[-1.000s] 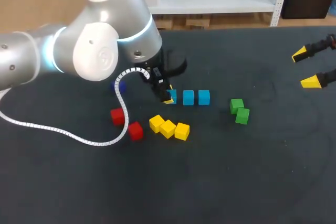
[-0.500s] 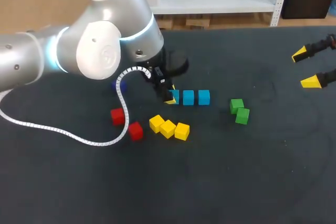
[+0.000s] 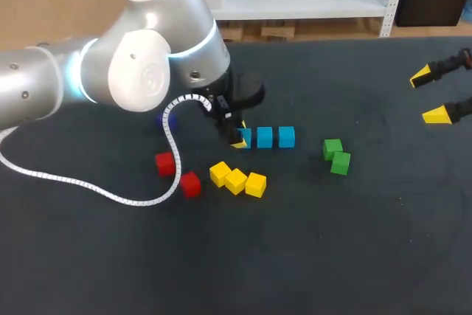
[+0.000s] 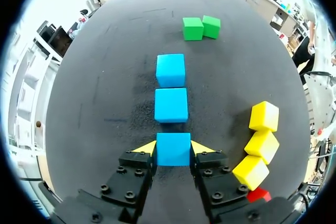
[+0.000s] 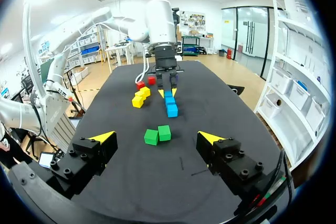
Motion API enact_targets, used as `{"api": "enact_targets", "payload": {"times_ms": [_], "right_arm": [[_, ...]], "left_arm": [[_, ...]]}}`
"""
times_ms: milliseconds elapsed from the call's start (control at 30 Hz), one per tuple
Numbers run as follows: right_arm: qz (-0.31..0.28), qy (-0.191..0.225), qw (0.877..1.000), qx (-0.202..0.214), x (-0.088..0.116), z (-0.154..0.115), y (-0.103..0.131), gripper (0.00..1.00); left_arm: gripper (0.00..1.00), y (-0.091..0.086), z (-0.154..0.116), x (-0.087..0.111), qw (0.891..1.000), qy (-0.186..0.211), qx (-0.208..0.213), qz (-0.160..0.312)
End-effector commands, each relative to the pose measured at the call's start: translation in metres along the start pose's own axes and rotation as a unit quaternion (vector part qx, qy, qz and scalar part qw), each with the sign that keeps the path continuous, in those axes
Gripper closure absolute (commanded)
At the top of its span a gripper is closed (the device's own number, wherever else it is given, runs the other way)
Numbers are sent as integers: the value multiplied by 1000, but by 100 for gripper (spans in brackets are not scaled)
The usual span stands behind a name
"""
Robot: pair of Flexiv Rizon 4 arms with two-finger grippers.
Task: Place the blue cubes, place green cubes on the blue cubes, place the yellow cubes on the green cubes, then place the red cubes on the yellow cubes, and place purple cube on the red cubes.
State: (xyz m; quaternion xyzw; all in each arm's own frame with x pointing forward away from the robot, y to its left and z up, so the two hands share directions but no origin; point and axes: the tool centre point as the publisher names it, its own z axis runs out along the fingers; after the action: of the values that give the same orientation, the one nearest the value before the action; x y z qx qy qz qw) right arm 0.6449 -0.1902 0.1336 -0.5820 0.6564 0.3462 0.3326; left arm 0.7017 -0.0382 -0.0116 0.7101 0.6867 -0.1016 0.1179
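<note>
a: left gripper point(image 4: 173, 148), state?
b: clamped. both yellow tips sit flat against opposite sides of the nearest blue cube point(image 4: 173, 153). the cube is down on the black table point(image 4: 100, 82), square between the fingers.

a: looks of that cube?
b: plain bright sky blue, matte faces, clean straight edges, upright. no marks that i can make out.

a: moving out from the fingers?
b: second blue cube point(image 4: 171, 105) is just ahead of the tips, across a thin dark gap. third blue cube point(image 4: 170, 70) is just past that. same colour and look, and the three make one straight row running out from the gripper, all on the table, none stacked.

a: further?
b: green cubes point(image 4: 192, 28) are past the end of the row, a bit off its line. there are two, side by side and touching. yellow cubes point(image 4: 261, 145) are beside the gripper, three in a slightly bent line, each touching the next. a sliver of a red cube point(image 4: 258, 195) shows by the finger base, just behind the closest yellow.

a: head view agrees?
b: yes. left gripper point(image 3: 237, 138) is at the row's end cube. two red cubes point(image 3: 165, 163) are apart from each other, on the arm side of the yellows, beside the white coiled cable point(image 3: 110, 193).

a: right gripper point(image 5: 156, 138)?
b: fingers spread wide apart, well away from every cube. the greens lie ahead of it, then the blue row, with the left gripper at the row's far end.
</note>
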Motion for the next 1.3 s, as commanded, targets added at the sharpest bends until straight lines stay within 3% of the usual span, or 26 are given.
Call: {"api": "enact_targets", "payload": {"times_ms": [33, 533, 667, 700, 967, 1167, 1233, 1300], "right_arm": [[0, 0, 1000, 0, 0, 1, -1, 0], [0, 0, 1000, 0, 0, 1, -1, 0], [0, 0, 1000, 0, 0, 1, -1, 0], [0, 0, 1000, 0, 0, 1, -1, 0], [0, 0, 1000, 0, 0, 1, -1, 0], [0, 0, 1000, 0, 0, 1, -1, 0], [0, 0, 1000, 0, 0, 1, -1, 0], [0, 0, 1000, 0, 0, 1, -1, 0]], "left_arm": [[100, 2, 1, 2, 1000, 1, 1, 1], [100, 4, 1, 5, 1000, 2, 0, 0], [70, 4, 1, 5, 1000, 1, 0, -1], [67, 4, 1, 5, 1000, 0, 0, -1], [72, 4, 1, 4, 1000, -3, 0, -1], [68, 4, 2, 3, 1000, -4, 1, -1], [53, 3, 2, 3, 1000, -5, 1, 0], [0, 3, 2, 3, 1000, -5, 3, 0]]}}
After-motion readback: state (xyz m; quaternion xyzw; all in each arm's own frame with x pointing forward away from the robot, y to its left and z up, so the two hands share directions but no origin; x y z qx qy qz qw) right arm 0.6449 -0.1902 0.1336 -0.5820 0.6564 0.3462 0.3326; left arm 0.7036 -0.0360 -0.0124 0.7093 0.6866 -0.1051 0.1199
